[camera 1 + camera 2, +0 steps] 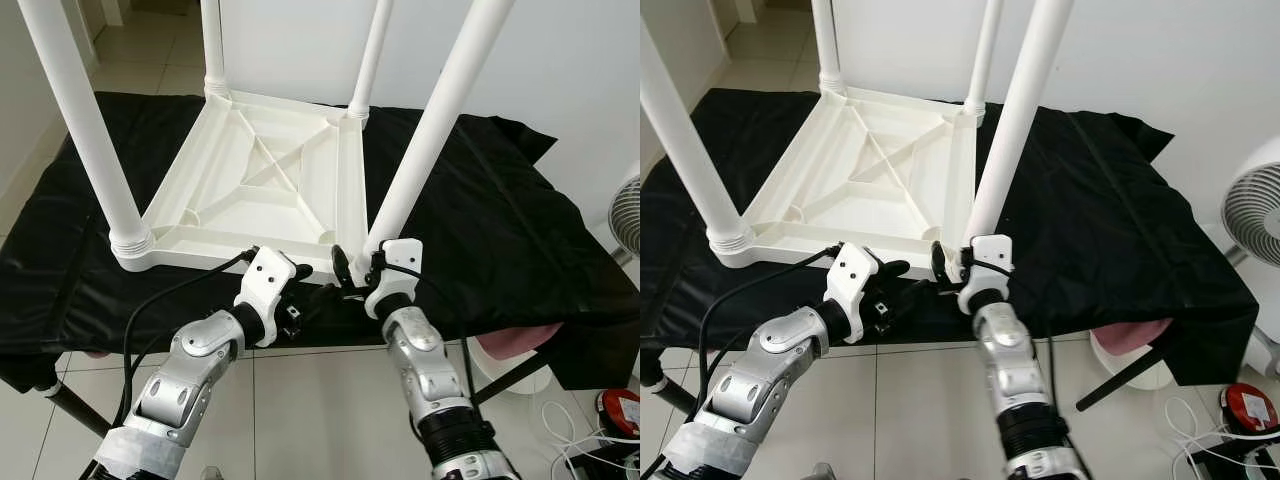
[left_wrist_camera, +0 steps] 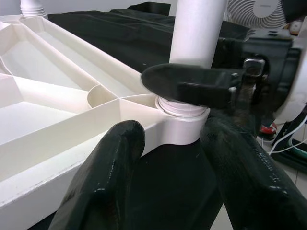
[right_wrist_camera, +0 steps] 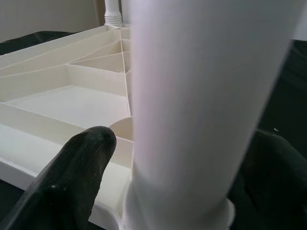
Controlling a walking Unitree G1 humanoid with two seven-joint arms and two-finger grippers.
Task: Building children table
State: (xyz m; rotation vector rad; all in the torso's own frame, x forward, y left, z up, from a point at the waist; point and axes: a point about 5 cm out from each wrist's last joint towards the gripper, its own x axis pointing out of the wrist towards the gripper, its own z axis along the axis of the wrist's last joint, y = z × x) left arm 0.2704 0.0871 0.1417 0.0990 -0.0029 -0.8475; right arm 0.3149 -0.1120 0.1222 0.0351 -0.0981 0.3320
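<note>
Left tool [image 1: 322,292]: fingers spread, unclenched, at the tabletop's near edge, just left of the near-right leg.
Right tool [image 1: 357,268]: fingers on either side of the near-right leg [image 1: 432,135] at its base, around it; contact unclear.
Children's table [image 1: 262,180]: white plastic, upside down on the worktop [image 1: 500,220], ribbed underside up with diagonal braces.
Legs: four white round legs, all standing in corner sockets.
Worktop: covered in black cloth.
Fan [image 1: 1252,205]: one, white, at far right.

Table legs [image 1: 432,130] cropped at top
</note>
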